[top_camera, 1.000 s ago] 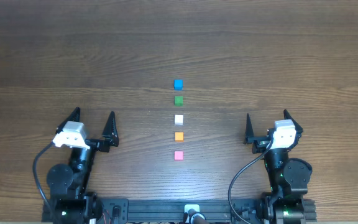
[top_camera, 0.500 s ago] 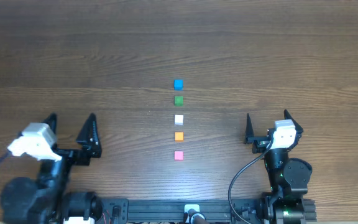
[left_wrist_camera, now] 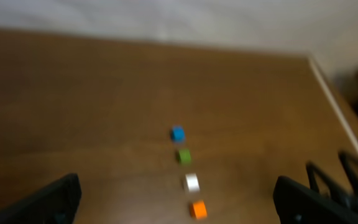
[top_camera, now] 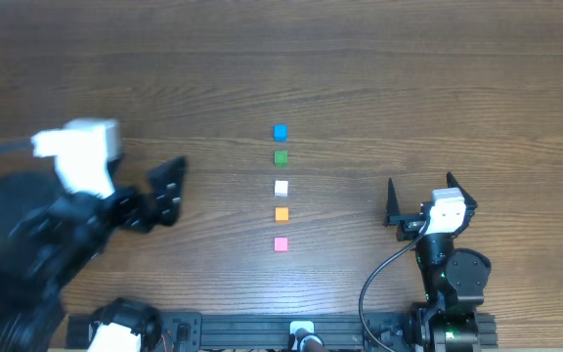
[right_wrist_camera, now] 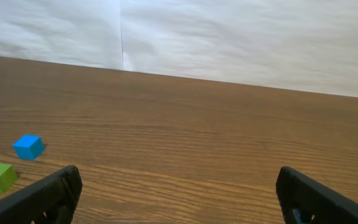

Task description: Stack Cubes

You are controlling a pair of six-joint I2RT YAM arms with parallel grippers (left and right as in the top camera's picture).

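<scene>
Five small plastic cubes are lined up mid-table, apart, none stacked: blue cube [top_camera: 280, 132], green cube [top_camera: 281, 157], white cube [top_camera: 281, 187], orange cube [top_camera: 281, 213], pink cube [top_camera: 281, 243]. Left gripper [top_camera: 171, 192] is held high, spread wide, empty. Right gripper [top_camera: 420, 186] likewise, well right of the row. An end cube is best approached first, straddled squarely so neighbours aren't nudged.

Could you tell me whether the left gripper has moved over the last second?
Yes. The left gripper has lifted and swung to the right, and it now faces the white cube.
</scene>
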